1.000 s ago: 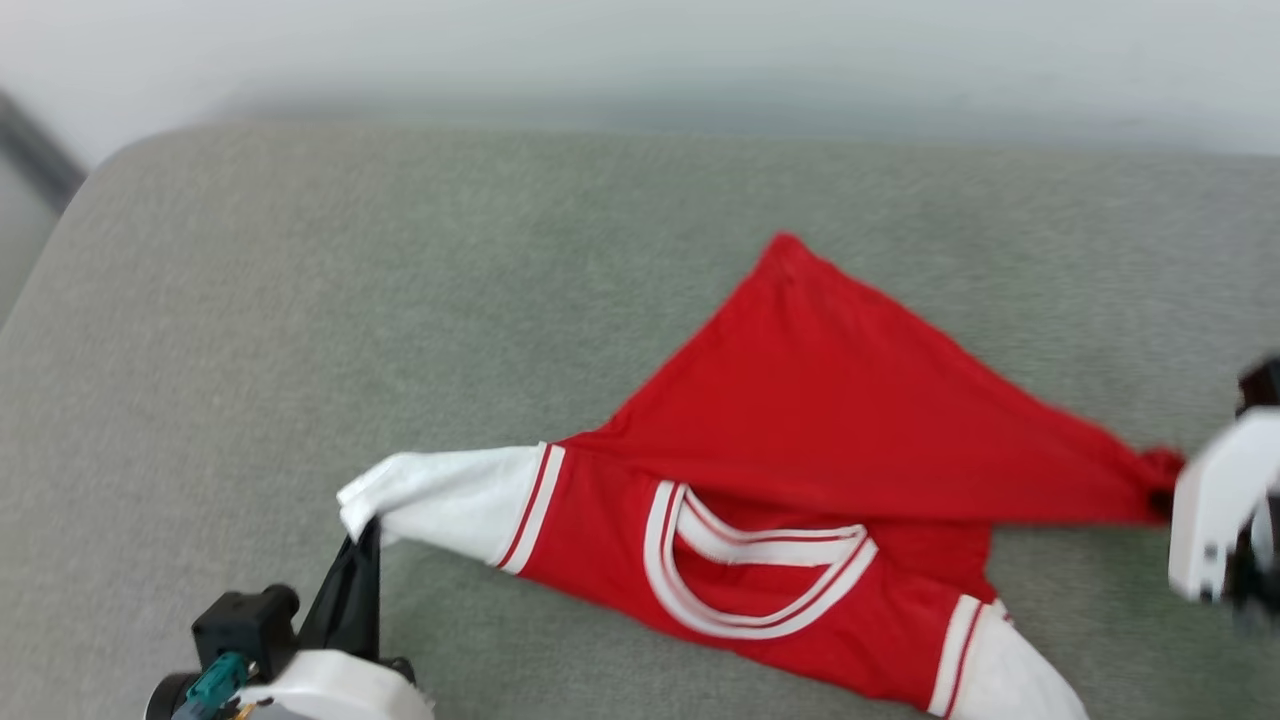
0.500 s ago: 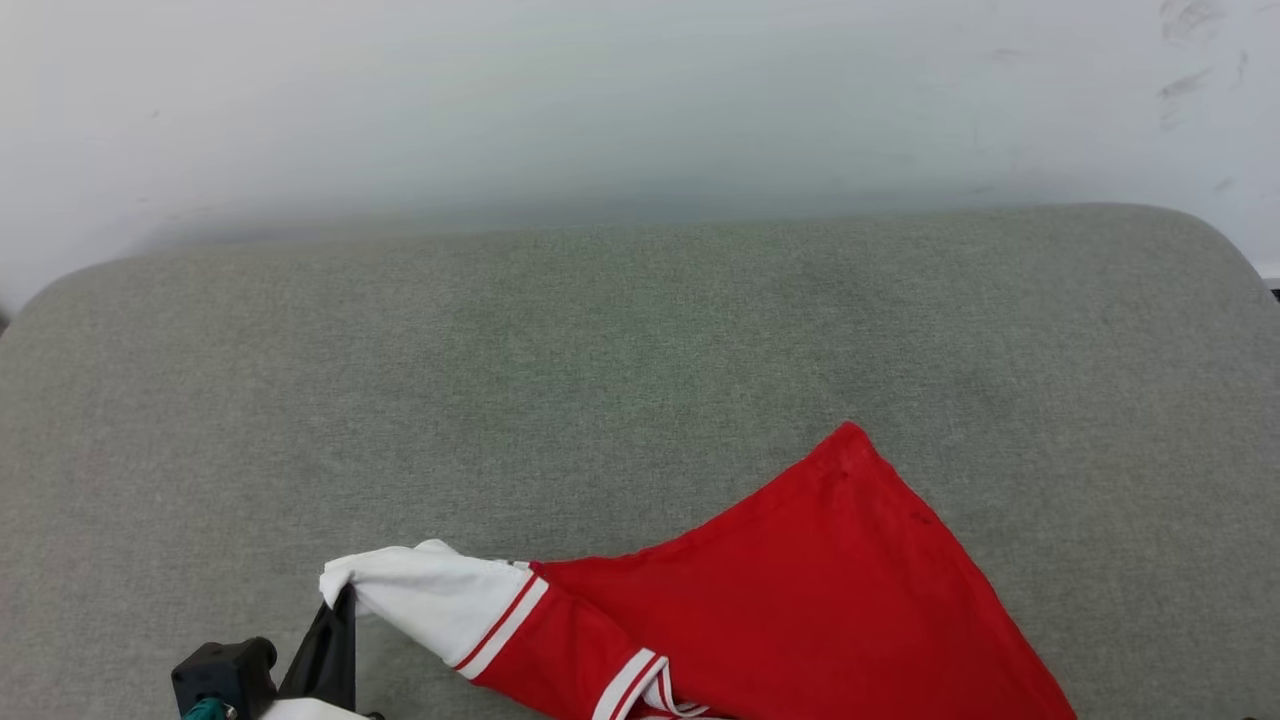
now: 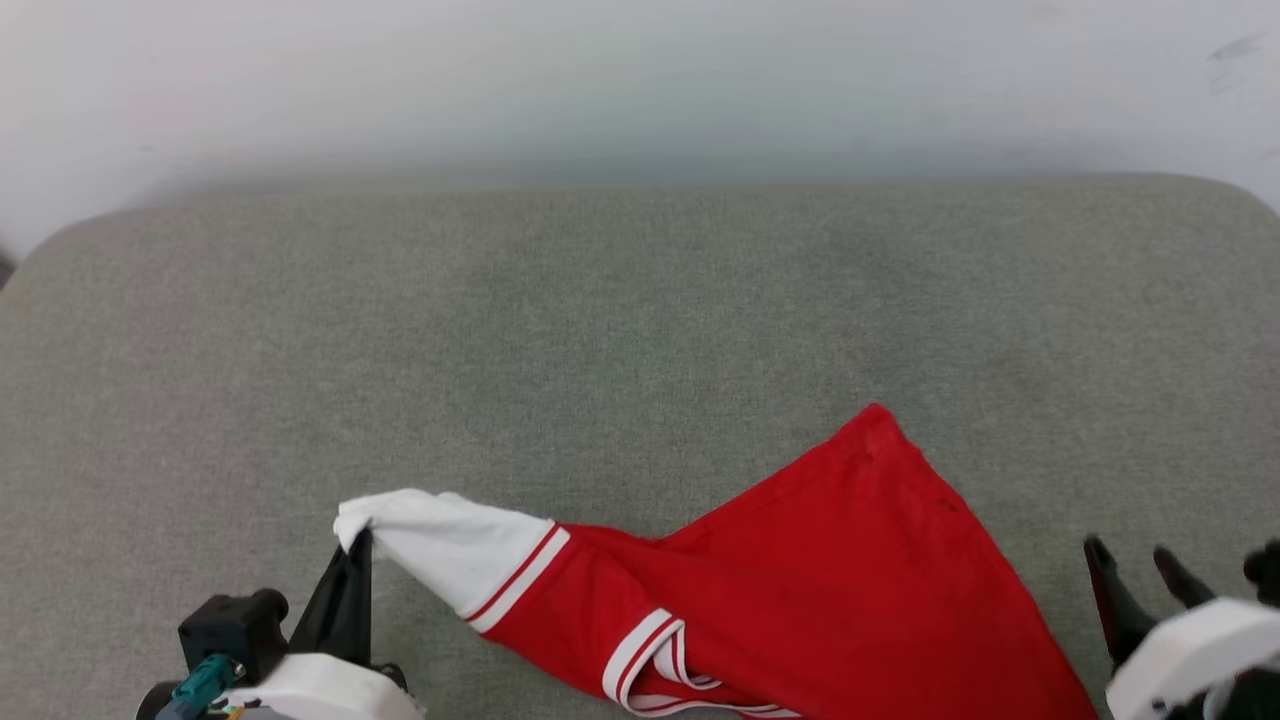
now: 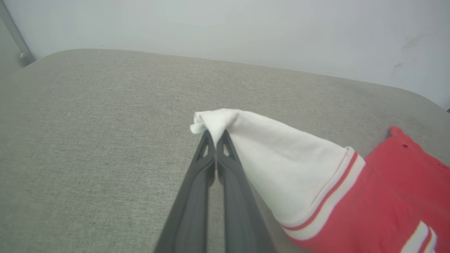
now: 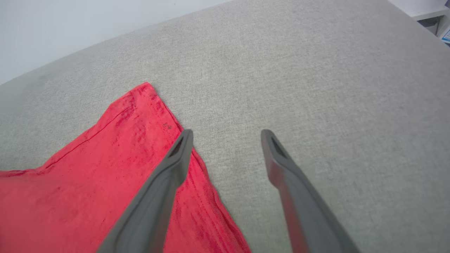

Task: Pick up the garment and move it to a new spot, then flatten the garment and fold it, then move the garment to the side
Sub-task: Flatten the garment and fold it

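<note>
the garment (image 3: pixel 800 590) lies bunched on the grey cushion (image 3: pixel 600 330), gripped at one sleeve only.
the left gripper (image 4: pixel 215 135) is clamped on the tip of the white sleeve (image 4: pixel 281 168); the right gripper (image 5: pixel 227 135) stands wide with nothing in it, one finger over the red hem edge, the other over bare cushion. the red body sits at the cushion's near right, doubled into a triangle. risk: a pull from the left alone would drag and twist the cloth rather than flatten it, and so thin a pinch may slip off the sleeve.
</note>
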